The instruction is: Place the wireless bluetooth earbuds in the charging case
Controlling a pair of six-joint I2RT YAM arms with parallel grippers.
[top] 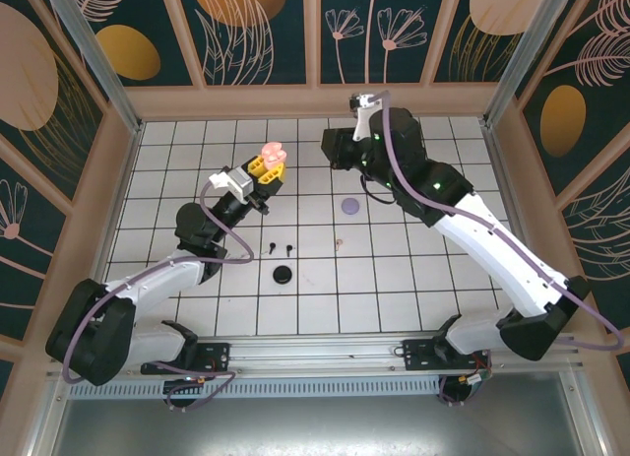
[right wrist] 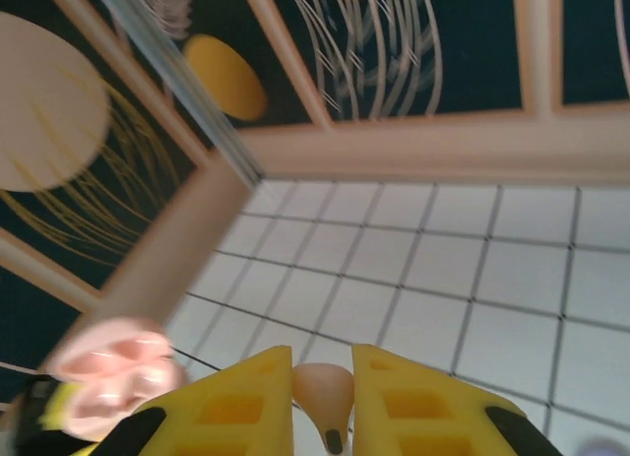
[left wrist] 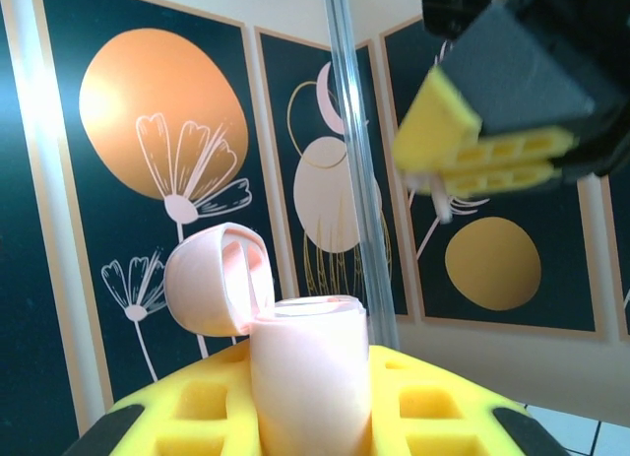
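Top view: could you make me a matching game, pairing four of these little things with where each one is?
Things:
1 pink case
2 pink earbud
3 black disc
4 lilac disc

Places:
A on the tiles by the right arm
B in the left tool, lid open
C in the right tool
D on the tiles beside two black earbuds

Pairs: 1-B, 2-C, 3-D, 4-A.

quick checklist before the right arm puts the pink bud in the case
1. Lid of the pink case open: ok.
2. Case clamped by the left gripper: ok.
3. A pink earbud held in the right gripper: ok.
4. Earbud lined up over the case opening: not ok, the case sits off to the side in the right wrist view.
5. Seat inside the case free: cannot tell.
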